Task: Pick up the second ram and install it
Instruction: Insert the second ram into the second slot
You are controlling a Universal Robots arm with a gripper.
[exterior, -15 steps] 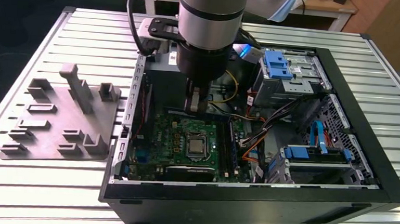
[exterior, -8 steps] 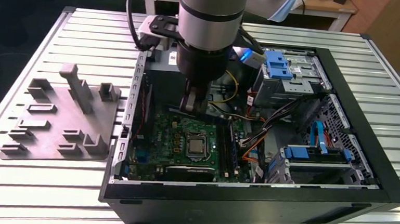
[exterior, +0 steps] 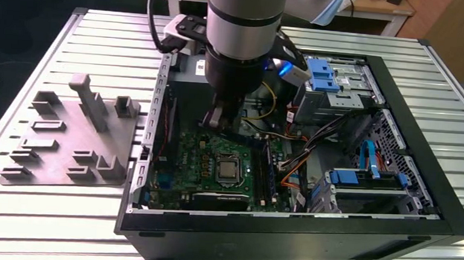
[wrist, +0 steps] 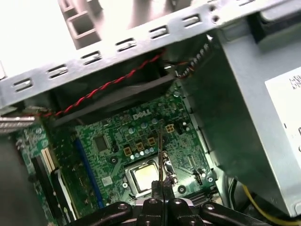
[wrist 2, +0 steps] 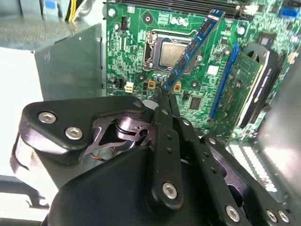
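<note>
Pincer (wrist 2: 164, 94) is clamped down narrow on one end of the second ram (wrist 2: 193, 44), so the pick-up half looks done to me. In the second wrist view the blue stick pokes out ahead of the fingertips. Its long axis runs away from the pincer at a bit of a lean, and it hangs above the green motherboard (wrist 2: 136, 52) rather than sitting in anything. Its far tip reaches past the silver CPU socket (wrist 2: 167, 47), and the long dark memory slots (wrist 2: 188, 4) lie just beyond that tip, crosswise to the stick as far as I can judge. So I'd call it carried over the board but not seated. The first wrist view catches the stick edge-on, basically a thin line coming off the pincer. For writing, there's white lettering printed on the board near the socket and a sticker on the grey power-supply box (wrist: 263, 117) off to one side of the pincer. I'm not going to spell either out. The grey moulded tray (exterior: 78, 139) sits on the tabletop (exterior: 41, 215), outside the case and well away from the pincer.
</note>
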